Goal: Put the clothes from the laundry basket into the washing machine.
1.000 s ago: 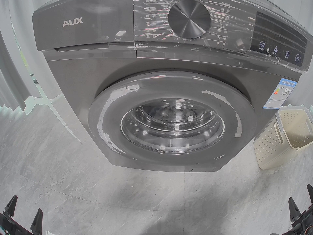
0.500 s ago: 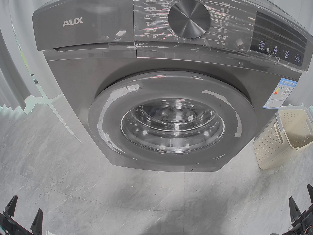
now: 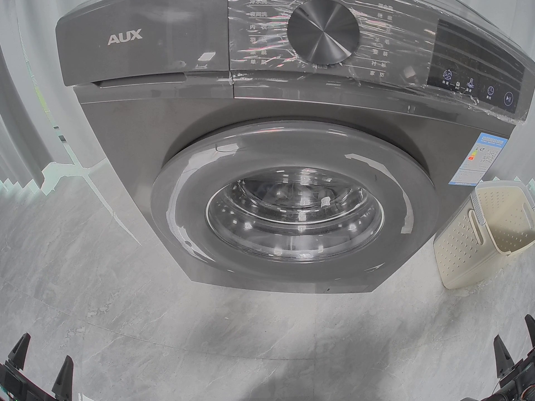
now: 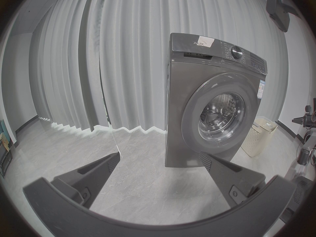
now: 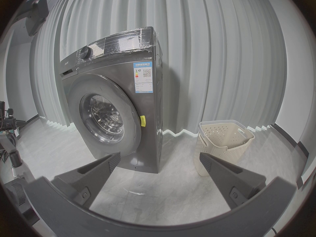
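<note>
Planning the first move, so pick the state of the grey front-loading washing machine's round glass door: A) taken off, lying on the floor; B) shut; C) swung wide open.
B: the round glass door sits flush in the front of the grey front-loading washing machine.

LEFT ARM — left gripper (image 3: 43,357) hangs low at the robot's left side, pointing forward, its two dark fingers (image 4: 95,171) spread wide | RIGHT ARM — right gripper (image 3: 512,338) sits low at the robot's right side, also pointing forward, fingers (image 5: 230,178) likewise parted | SPACING: the two grippers well apart
</note>
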Controlling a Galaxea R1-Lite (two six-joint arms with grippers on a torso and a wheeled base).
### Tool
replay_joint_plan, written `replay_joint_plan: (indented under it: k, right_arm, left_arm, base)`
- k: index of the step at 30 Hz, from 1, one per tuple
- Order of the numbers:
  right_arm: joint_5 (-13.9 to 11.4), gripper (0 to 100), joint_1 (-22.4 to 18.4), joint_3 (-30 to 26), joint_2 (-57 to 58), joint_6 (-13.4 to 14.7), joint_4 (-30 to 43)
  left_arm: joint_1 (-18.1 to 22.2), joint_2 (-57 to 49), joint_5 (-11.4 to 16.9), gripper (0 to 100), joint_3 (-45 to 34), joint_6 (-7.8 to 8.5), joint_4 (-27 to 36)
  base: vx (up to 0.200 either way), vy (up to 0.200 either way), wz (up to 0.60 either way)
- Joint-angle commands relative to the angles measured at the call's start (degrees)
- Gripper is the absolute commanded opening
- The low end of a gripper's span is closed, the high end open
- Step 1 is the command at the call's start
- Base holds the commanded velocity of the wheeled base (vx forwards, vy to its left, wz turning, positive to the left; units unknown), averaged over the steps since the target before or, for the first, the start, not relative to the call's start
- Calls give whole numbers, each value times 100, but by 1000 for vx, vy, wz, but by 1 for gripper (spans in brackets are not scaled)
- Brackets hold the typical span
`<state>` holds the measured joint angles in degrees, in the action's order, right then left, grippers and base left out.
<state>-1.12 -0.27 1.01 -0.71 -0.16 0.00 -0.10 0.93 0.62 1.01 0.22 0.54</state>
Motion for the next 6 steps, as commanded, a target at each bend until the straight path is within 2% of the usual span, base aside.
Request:
replay_joint_plan:
  k: [1, 6]
  right_arm:
    - [7, 100, 0, -101, 71, -2, 0]
    - [7, 100, 0, -101, 71, -2, 0]
  left_arm:
    - [1, -93, -1, 100, -84, 4, -1]
    - [1, -93, -1, 100, -84, 4, -1]
  base:
    - [0, 0, 0]
    - [0, 0, 0]
